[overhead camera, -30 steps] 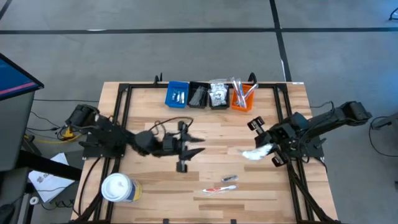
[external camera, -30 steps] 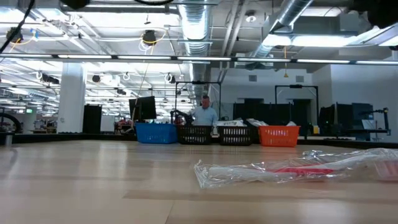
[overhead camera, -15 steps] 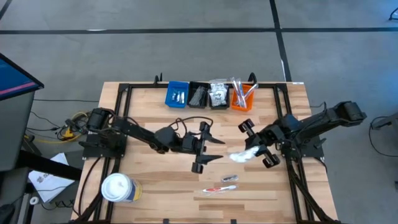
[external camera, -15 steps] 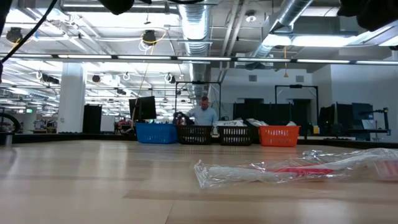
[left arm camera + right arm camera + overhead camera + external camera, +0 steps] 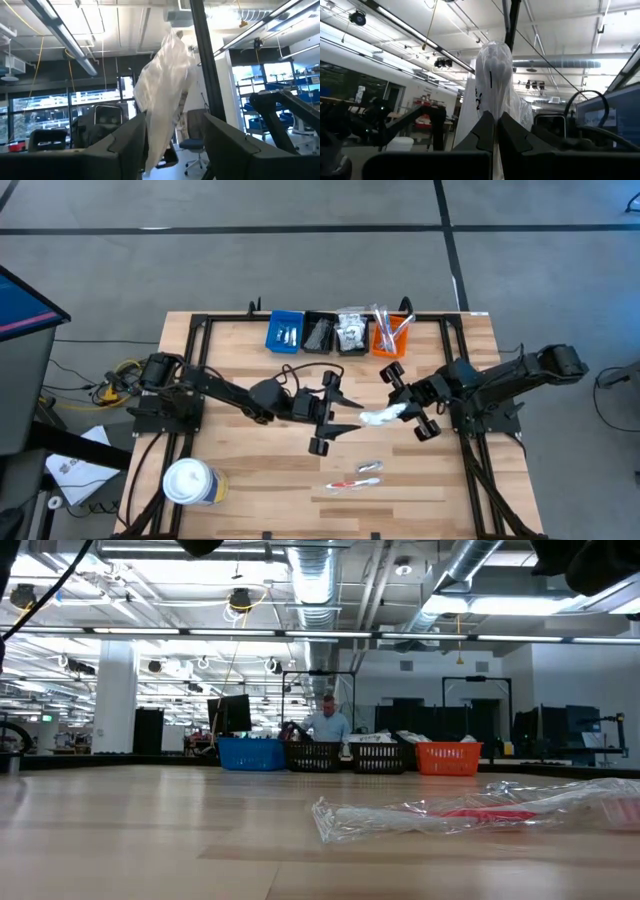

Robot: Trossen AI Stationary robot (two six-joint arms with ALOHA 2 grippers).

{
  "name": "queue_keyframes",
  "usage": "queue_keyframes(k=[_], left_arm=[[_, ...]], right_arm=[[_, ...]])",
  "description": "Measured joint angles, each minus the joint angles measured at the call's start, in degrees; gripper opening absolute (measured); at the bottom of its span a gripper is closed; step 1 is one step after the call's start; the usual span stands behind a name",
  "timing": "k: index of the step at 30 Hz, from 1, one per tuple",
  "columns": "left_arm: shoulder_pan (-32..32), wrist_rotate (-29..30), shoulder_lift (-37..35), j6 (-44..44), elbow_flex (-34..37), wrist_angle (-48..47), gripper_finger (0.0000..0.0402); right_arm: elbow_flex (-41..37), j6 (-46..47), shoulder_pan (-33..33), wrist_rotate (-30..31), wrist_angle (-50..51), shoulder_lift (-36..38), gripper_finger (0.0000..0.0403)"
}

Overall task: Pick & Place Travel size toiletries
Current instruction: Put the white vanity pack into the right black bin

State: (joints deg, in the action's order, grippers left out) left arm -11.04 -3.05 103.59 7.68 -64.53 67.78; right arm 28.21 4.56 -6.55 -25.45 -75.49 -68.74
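A white plastic sachet (image 5: 378, 418), one of the travel size toiletries, hangs in the air over the table's middle. My right gripper (image 5: 402, 412) is shut on it, coming from the table's right. My left gripper (image 5: 348, 416) reaches in from the left and stands open. The sachet's free end (image 5: 165, 80) is between its two fingers, close to one of them. A wrapped toothbrush (image 5: 355, 483) and a small sachet (image 5: 369, 467) lie flat on the table nearer the front edge. My right gripper pinches one end of the sachet (image 5: 494, 107) between its two shut fingers (image 5: 512, 135). The fingers point toward the table's left and slant a little upward. The rest of the sachet (image 5: 494, 65) sticks out past the fingertips, clear of the table. My left gripper: whether a finger (image 5: 131, 142) touches the sachet, I cannot tell.
Blue (image 5: 285, 332), black (image 5: 320, 333), black (image 5: 351, 332) and orange (image 5: 390, 335) bins stand in a row at the table's far edge. A white tub (image 5: 188, 483) stands at the near left. A person (image 5: 328, 723) shows in the room behind.
My left gripper has moved toward the table's right and its fingers stand wider apart. My right gripper has carried the sachet toward the table's left, still lifted clear, until its free end came between the left fingers.
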Motion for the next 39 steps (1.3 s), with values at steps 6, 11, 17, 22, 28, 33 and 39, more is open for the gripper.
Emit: queue_keyframes(k=[6,11,17,22,28,33,39], left_arm=[[1.22,0.19,0.02,-0.95,0.00,-2.83,0.0188],[1.69,0.28,0.02,-1.62,0.00,-2.66,0.0188],[1.78,0.29,0.02,-1.62,0.00,-2.57,0.0185],[2.65,0.51,0.02,-1.62,0.00,-2.42,0.0178],[3.84,0.09,0.02,-2.36,0.00,-2.44,0.0165],[4.40,0.04,0.02,-2.58,0.00,-2.42,0.0151],[4.40,0.00,0.02,-2.39,0.00,-2.22,0.0137]], right_arm=[[0.00,-0.46,-0.02,0.00,-0.37,0.01,0.0000],[0.00,-2.22,0.52,1.67,-0.42,0.01,0.0000],[0.00,-3.23,1.57,2.58,-1.28,0.01,0.0000],[0.00,-3.78,1.78,2.87,-1.30,0.01,0.0003],[0.00,-5.16,1.82,3.48,-1.32,0.01,0.0003],[0.00,-6.25,1.83,4.55,-1.26,0.01,0.0004],[0.00,-6.16,2.98,4.96,-0.77,0.01,0.0004]])
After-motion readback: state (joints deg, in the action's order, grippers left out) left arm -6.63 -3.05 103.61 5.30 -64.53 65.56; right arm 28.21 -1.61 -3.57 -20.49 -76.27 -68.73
